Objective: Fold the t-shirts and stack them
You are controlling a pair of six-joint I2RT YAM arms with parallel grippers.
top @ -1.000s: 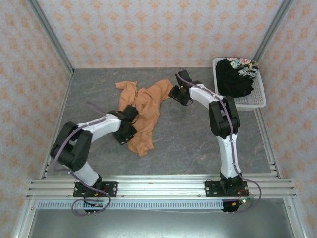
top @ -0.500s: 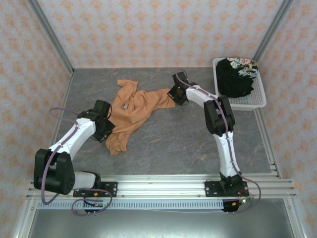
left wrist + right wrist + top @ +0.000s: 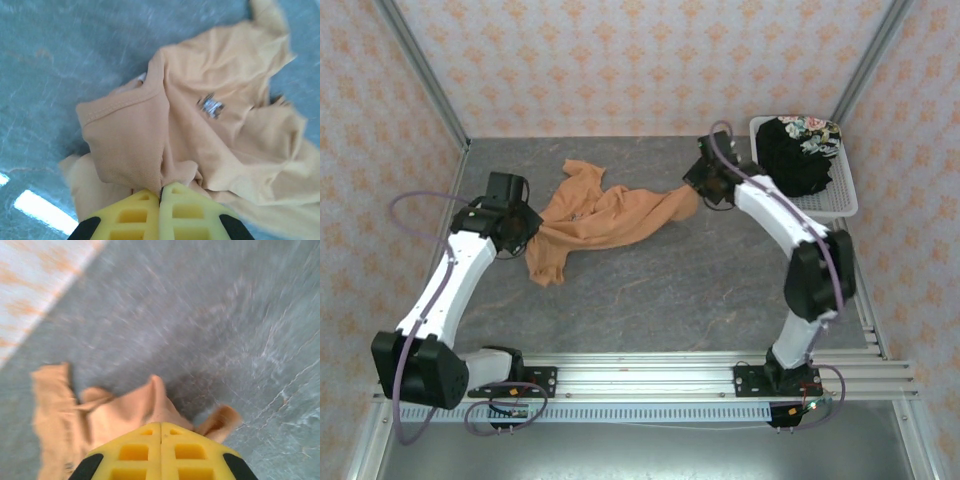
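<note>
Orange tee (image 3: 605, 215) lies on the grey worktop (image 3: 700, 290), left of the white basket (image 3: 842, 205), pulled into a crumpled band betw. both pincers. Right pincer (image 3: 697, 194) is clenched on the tee's end nearest the basket, just beside the basket's left rim. In the wrist view its yellow fingers (image 3: 135, 450) are pressed together w/ cloth pinched. Left pincer (image 3: 528, 230) is clenched on the end farthest from the basket, fabric bunched at its tips, neckline & small label (image 3: 211, 105) facing up. Black tee (image 3: 790, 160) w/ floral patch is heaped inside the basket.
</note>
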